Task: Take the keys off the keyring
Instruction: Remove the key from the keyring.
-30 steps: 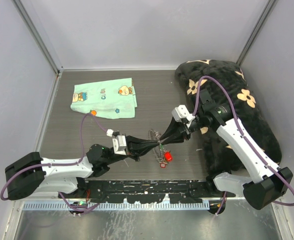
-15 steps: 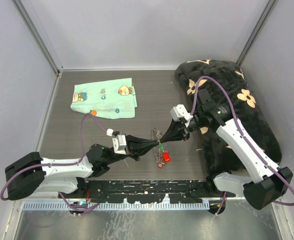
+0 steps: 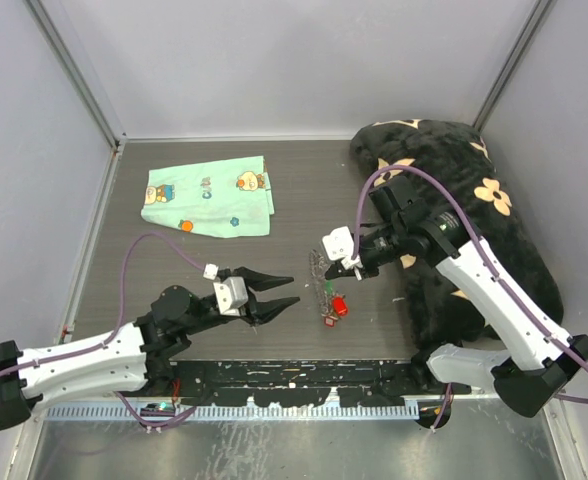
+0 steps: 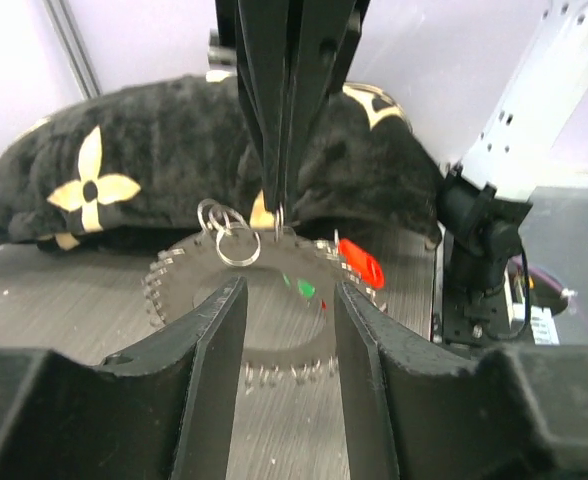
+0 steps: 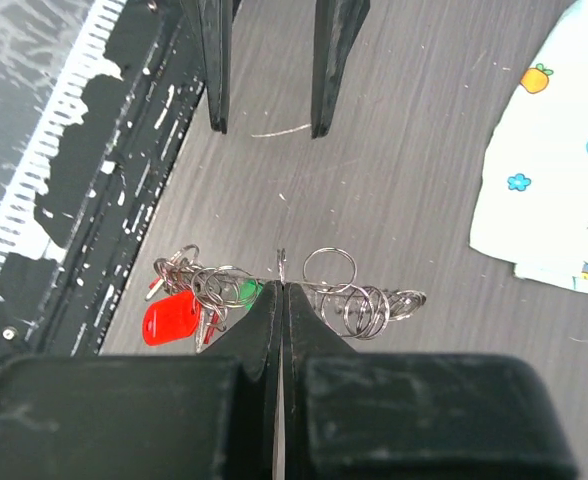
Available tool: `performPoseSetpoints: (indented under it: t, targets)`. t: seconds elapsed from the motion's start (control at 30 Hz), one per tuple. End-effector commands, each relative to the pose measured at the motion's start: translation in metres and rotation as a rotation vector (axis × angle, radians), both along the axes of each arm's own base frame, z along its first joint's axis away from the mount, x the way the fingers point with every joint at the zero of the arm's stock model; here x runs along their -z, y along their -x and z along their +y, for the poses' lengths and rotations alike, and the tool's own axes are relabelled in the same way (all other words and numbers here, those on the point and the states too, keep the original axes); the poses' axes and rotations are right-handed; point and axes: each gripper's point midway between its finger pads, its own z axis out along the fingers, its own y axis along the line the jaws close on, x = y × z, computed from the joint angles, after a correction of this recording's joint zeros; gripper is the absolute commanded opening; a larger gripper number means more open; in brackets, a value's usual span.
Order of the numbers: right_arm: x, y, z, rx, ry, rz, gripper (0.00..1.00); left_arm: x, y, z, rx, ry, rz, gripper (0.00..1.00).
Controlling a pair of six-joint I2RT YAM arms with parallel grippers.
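Grey wood-grain table (image 3: 304, 195) below; right gripper (image 5: 281, 285) pinches the keyring (image 4: 159, 290) wire, keys (image 5: 169, 322) bunched beside its tips; left gripper (image 3: 294, 289), spread and empty, probably must close in and grasp one

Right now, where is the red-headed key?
In the top view the red-headed key is right of centre, on the keyring that the right gripper pinches, beside a green-headed key.

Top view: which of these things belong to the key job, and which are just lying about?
In the job: keyring, keys, right gripper pinching the keyring, open left gripper.
Lying about: mint-green cloth, black flowered cushion.
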Motion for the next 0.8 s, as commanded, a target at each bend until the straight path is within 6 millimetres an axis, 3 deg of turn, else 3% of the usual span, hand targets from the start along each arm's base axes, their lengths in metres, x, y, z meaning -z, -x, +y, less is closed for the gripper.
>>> performPoseSetpoints:
  t: [0.0,0.33,0.77]
  targets:
    - [-0.016,-0.009,0.000,-0.017,0.024,-0.129,0.01,0.002,-0.003,-0.005,-0.001,-0.065,-0.023,0.42]
    - [-0.005,-0.008,0.010,-0.050,0.045,-0.076,0.01,-0.024,-0.020,-0.025,-0.059,0.036,-0.006,0.35]
    - [0.000,-0.006,0.017,-0.068,0.035,-0.020,0.01,-0.020,-0.025,-0.035,-0.063,0.040,-0.001,0.26]
